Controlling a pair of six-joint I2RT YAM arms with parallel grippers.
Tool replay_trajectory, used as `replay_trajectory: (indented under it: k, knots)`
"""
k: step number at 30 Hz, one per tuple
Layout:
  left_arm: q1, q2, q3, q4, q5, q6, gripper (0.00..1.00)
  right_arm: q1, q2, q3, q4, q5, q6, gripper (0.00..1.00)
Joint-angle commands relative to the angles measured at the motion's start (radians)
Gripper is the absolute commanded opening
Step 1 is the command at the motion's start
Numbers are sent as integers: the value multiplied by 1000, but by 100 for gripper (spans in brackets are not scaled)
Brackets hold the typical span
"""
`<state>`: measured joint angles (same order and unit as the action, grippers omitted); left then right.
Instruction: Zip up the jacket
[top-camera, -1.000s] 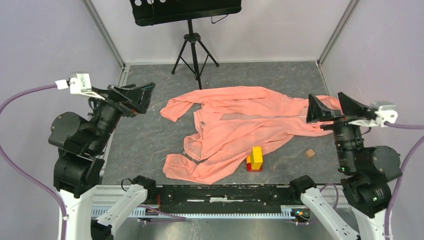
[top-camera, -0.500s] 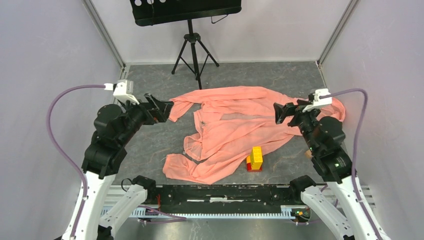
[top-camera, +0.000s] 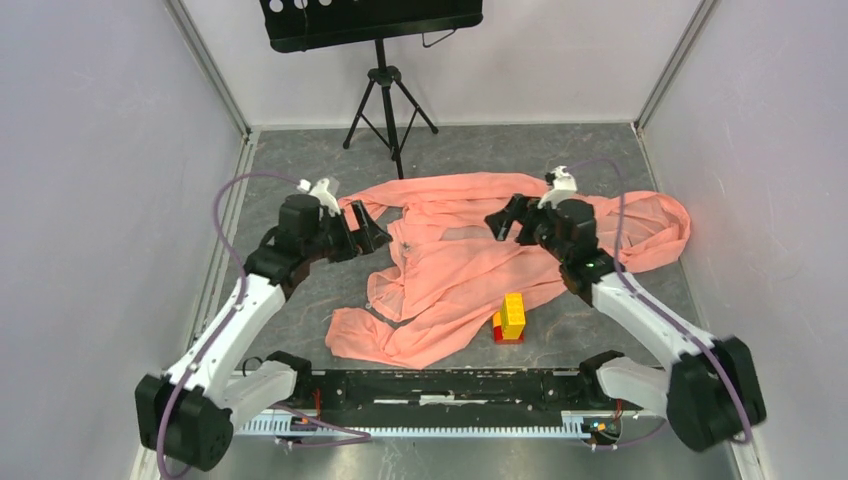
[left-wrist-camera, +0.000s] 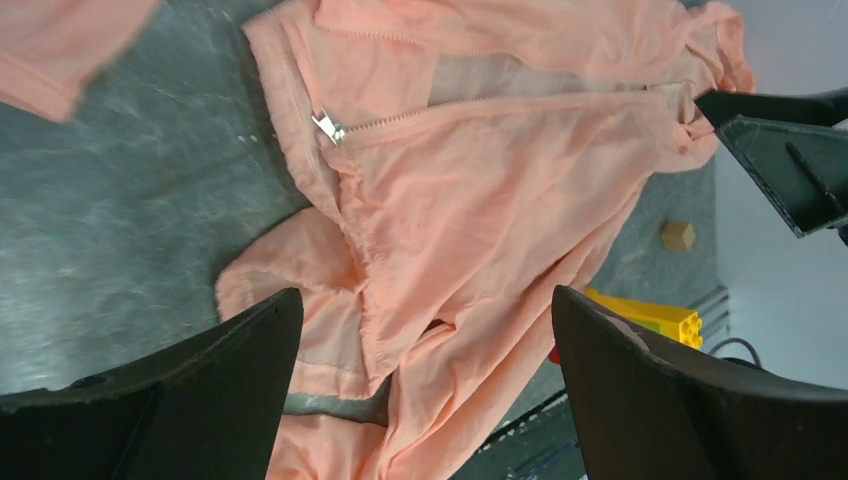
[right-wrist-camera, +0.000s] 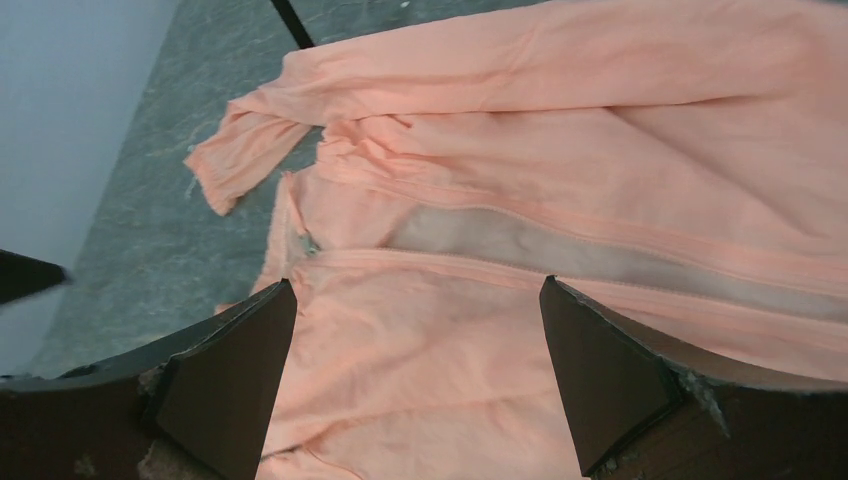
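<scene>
Jacket (top-camera: 470, 255) lies spread on the table (top-camera: 300, 290) between the left gripper (top-camera: 362, 228) and the right gripper (top-camera: 508, 222). The zipper pull (left-wrist-camera: 328, 126) lies ahead of the left gripper. The blocks (top-camera: 511, 318) stand nearer the bases than the right gripper, just beside the jacket's near sleeve. The tripod (top-camera: 388, 100) stands beyond the left gripper.
</scene>
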<state>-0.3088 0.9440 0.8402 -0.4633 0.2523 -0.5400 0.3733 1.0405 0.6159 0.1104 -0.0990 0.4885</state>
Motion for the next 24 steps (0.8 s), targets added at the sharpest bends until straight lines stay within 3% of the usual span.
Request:
replay_trajectory:
  k: [1,6,10,18,24]
  knots:
    - [4,119,-85,322,154,-176,97,29,199,37,363,-114,189,95]
    - [-4,351,-26,406,55,-114,85,51,496,165,521,-179,147,85]
    - [-10,527,52,507,-12,-68,78,51,662,317,455,-231,-1,75]
    - [-26,803,193,664,-123,-8,73,45,746,241,570,-253,-74,69]
    - [-52,911,270,665,-99,78,56,42,791,248,612,-299,-52,59]
